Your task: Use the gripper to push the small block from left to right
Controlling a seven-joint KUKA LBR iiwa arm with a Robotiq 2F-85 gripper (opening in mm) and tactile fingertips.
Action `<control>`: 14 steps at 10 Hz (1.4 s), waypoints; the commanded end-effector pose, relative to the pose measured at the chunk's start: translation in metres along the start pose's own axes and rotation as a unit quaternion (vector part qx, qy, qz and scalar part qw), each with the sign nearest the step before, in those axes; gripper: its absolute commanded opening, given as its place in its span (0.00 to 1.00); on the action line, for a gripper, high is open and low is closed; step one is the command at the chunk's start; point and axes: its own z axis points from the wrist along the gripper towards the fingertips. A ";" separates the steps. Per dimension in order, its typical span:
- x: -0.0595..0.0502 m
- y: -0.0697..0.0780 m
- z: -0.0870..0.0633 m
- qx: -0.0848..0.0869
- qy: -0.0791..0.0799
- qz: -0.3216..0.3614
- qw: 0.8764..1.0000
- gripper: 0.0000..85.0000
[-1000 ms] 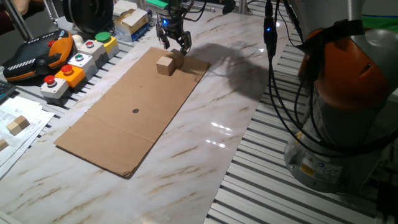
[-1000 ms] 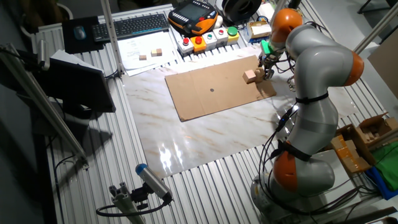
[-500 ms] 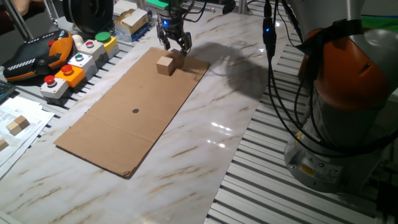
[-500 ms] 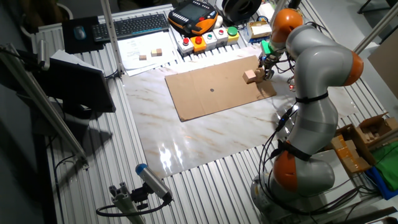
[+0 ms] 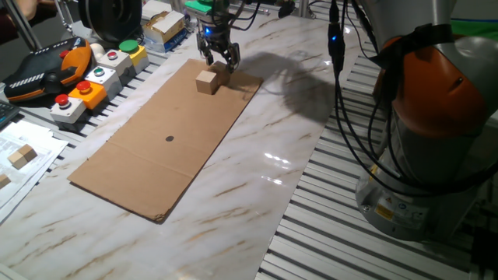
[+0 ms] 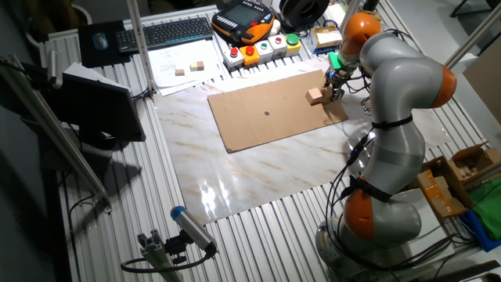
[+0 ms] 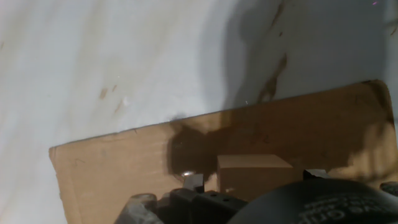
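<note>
Since the earlier frame the gripper (image 5: 219,56) has barely moved; the block (image 5: 206,81) stays in place. One block sits at the far end of the one cardboard sheet (image 5: 156,148), just beside the gripper. Its fingers are nearly wide open and hold nothing. Two spare blocks (image 6: 189,69) lie on paper.

Small tan wooden block (image 5: 206,81), same light brown in the hand view (image 7: 255,174). Flat brown cardboard sheet (image 5: 163,140) with one dark dot (image 5: 170,139) near its middle. White marble-pattern tabletop (image 5: 272,148), tan-brown veins, glossy white glare toward the near edge. Black claw gripper (image 5: 219,57), blue glow above the fingers, green band higher up. Along the far-left edge: grey button boxes (image 5: 85,85) with red, green and orange buttons. Grey and orange robot arm (image 6: 391,94).
</note>
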 end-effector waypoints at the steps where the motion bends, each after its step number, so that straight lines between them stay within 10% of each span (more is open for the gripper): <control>1: 0.000 0.000 0.001 0.000 0.001 0.000 1.000 0.93; 6: 0.003 0.000 0.005 -0.007 0.003 -0.004 1.000 0.80; 9: 0.004 -0.001 0.006 -0.023 0.004 -0.019 1.000 0.11; 10: 0.005 -0.001 0.005 -0.025 0.005 -0.023 0.999 0.01; 14: 0.008 0.000 -0.004 -0.007 0.005 -0.026 1.000 0.01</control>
